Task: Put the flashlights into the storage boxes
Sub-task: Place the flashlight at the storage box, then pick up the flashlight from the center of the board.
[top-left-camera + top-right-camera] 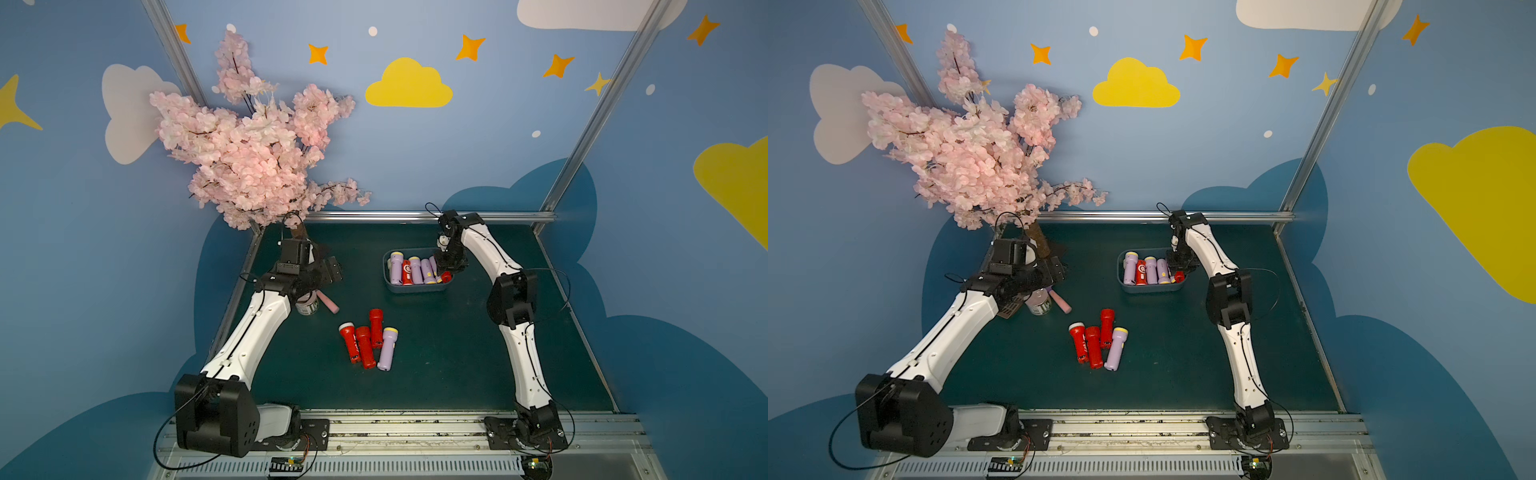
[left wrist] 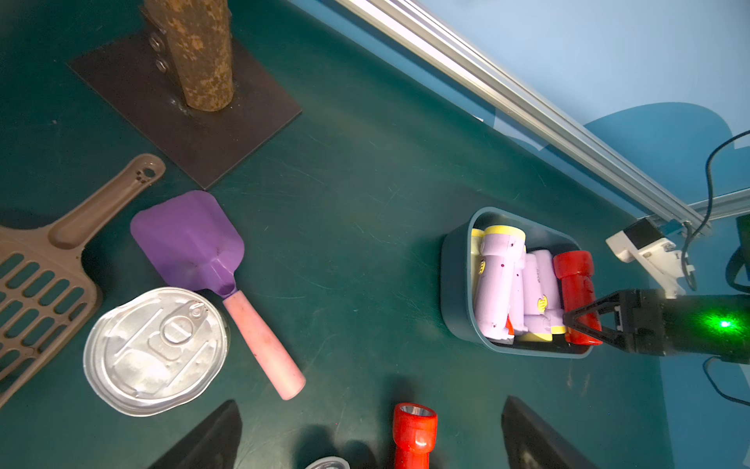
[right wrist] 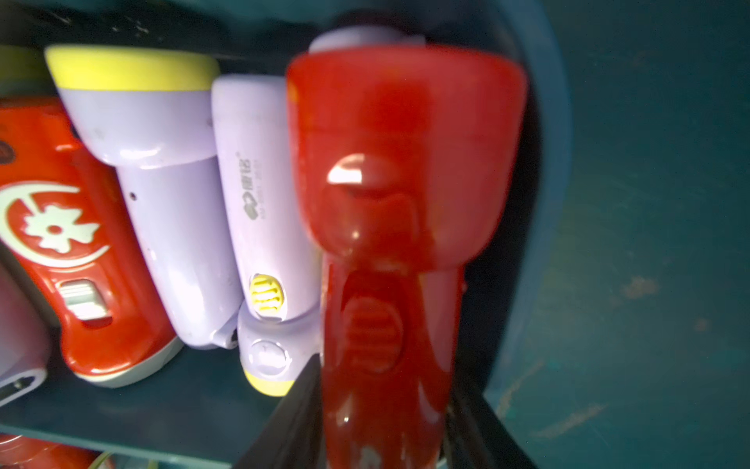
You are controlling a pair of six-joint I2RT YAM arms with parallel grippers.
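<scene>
While left fingers [image 2: 203,438] gape, only wrist views show right fingers [image 3: 284,438] clasping the red flashlight [image 3: 389,203].

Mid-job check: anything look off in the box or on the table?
Nothing spilled or broken. The box looks crowded, with the red flashlight, between the fingers of the right gripper, at its end wall. Four more flashlights lie bunched together on the table.

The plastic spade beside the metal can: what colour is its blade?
Purple blade; best seen in the left wrist view.
</scene>
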